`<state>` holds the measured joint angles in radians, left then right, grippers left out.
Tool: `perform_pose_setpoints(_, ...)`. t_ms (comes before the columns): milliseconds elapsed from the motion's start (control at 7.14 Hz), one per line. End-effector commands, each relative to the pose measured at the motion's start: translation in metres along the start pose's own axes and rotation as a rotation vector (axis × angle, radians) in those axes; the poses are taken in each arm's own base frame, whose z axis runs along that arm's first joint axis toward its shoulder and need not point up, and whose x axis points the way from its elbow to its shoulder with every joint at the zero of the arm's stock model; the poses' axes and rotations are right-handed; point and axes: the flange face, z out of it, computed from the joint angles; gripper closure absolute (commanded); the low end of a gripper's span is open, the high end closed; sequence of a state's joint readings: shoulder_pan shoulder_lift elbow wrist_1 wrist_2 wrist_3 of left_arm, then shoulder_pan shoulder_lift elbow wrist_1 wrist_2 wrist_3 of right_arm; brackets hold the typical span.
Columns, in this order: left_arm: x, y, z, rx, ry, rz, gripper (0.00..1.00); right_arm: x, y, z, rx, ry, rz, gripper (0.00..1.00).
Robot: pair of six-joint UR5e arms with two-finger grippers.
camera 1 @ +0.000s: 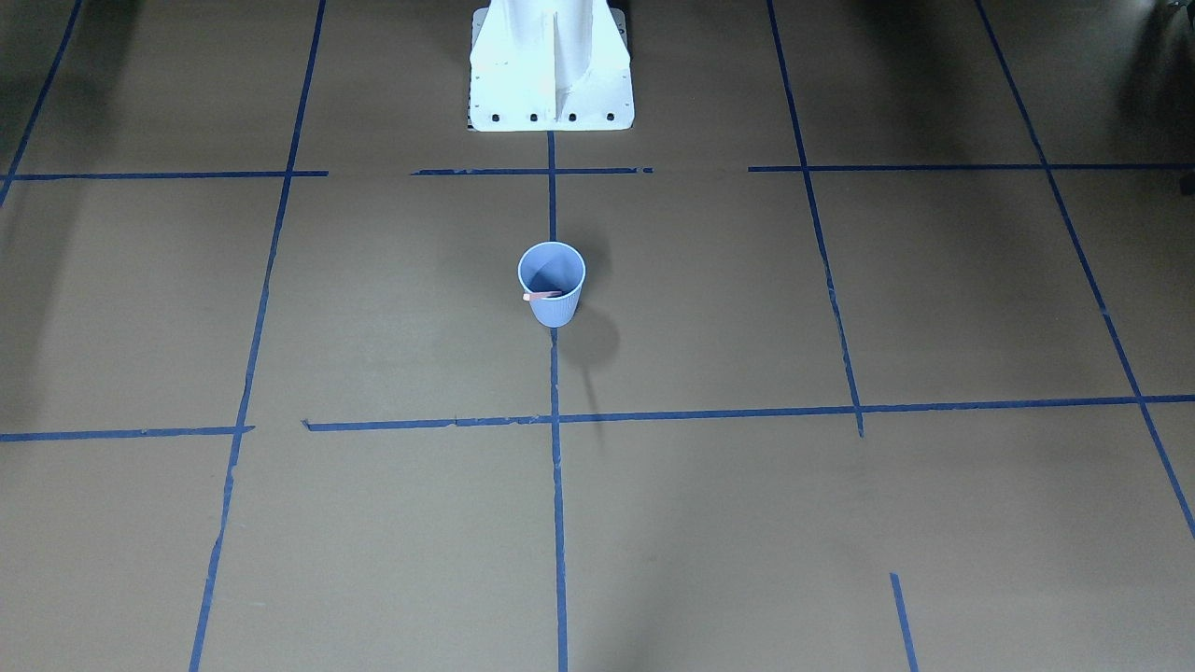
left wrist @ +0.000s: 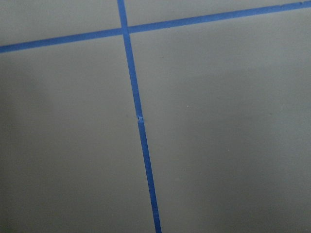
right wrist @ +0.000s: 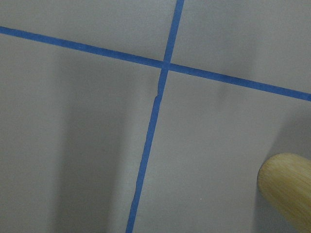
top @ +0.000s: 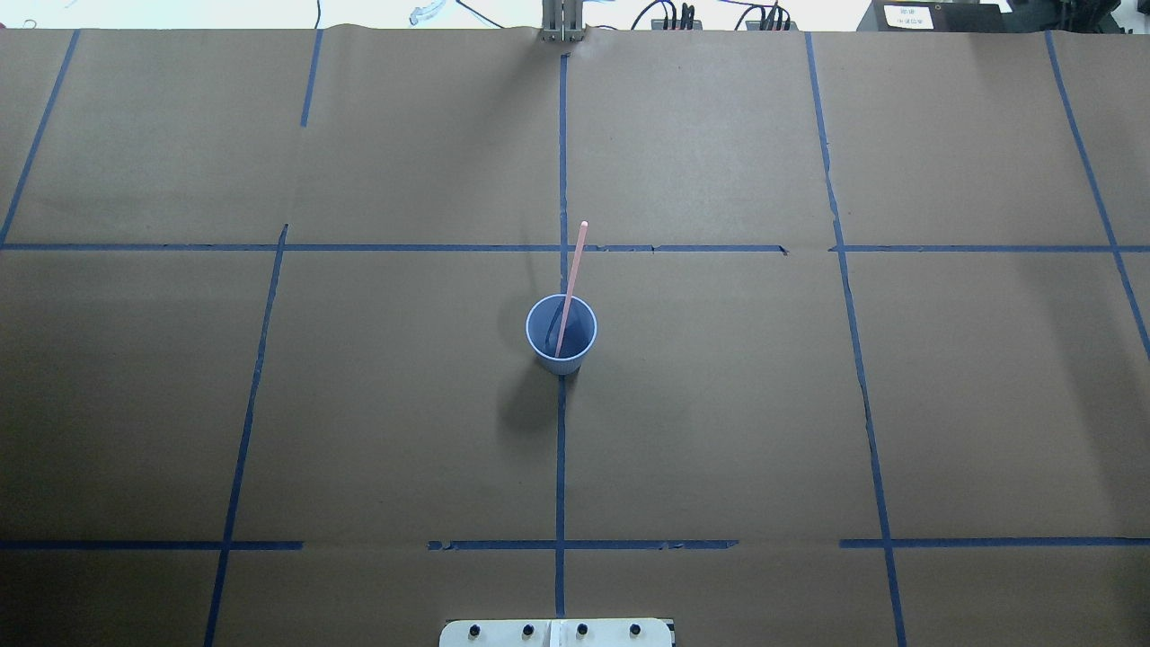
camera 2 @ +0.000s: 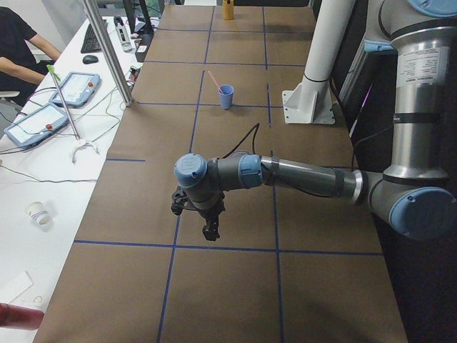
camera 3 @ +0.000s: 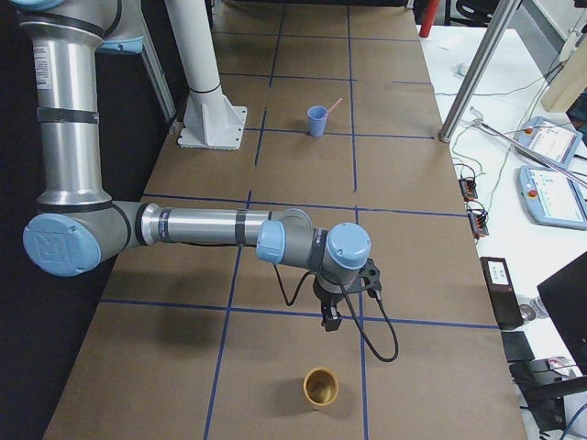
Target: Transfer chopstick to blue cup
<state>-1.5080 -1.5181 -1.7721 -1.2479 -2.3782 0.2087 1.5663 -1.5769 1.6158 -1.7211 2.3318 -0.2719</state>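
The blue cup stands upright at the middle of the table, on a blue tape line; it also shows in the front view. One pinkish-red chopstick stands in it and leans away from the robot, over the rim. My left gripper hangs above the table far from the cup, seen only from the left side. My right gripper hangs near the other end, seen only from the right side. I cannot tell whether either is open or shut. Neither wrist view shows fingers.
A tan wooden cup stands near my right gripper and shows in the right wrist view. The white robot pedestal stands behind the blue cup. Teach pendants and a seated person are beside the table.
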Motion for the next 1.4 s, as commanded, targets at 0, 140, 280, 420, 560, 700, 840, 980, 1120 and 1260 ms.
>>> perform_pose_setpoints(0, -0.003, -0.003, 0.002, -0.005, 0.002, -0.012, 0.0, -0.013, -0.002, -0.001, 0.002, 0.003, -0.004, 0.0)
perform_pose_setpoints(140, -0.001, -0.005, -0.001, 0.001, 0.001, -0.011, 0.0, -0.015, 0.001, -0.001, 0.003, 0.001, -0.005, 0.0)
perform_pose_setpoints(280, -0.003, -0.007, 0.001, 0.002, 0.002, -0.016, 0.0, -0.014, 0.005, 0.0, 0.002, -0.001, -0.003, 0.0)
perform_pose_setpoints(420, 0.001, -0.025, -0.006, 0.031, -0.002, -0.062, 0.0, -0.015, 0.01, 0.002, 0.001, -0.015, 0.001, 0.0)
perform_pose_setpoints(560, 0.003, -0.034, -0.01, 0.041, -0.005, -0.076, 0.0, -0.018, 0.012, 0.001, 0.006, -0.028, 0.0, 0.0)
perform_pose_setpoints(700, 0.0, -0.034, -0.007, 0.036, -0.003, -0.08, 0.0, -0.017, 0.015, 0.004, 0.001, -0.029, 0.005, 0.0)
perform_pose_setpoints(840, -0.001, -0.039, -0.007, 0.037, -0.004, -0.081, 0.0, -0.019, 0.02, 0.004, 0.001, -0.03, 0.004, 0.0)
perform_pose_setpoints(980, -0.006, -0.041, -0.004, 0.029, -0.003, -0.093, 0.0, -0.025, 0.023, 0.001, 0.006, -0.029, 0.015, 0.0)
perform_pose_setpoints(1120, -0.005, -0.043, -0.005, 0.031, -0.003, -0.095, 0.0, -0.031, 0.029, 0.008, -0.01, -0.028, 0.022, 0.0)
perform_pose_setpoints(1260, -0.006, -0.042, -0.005, 0.03, -0.003, -0.098, 0.0, -0.033, 0.03, 0.007, -0.008, -0.029, 0.019, 0.0)
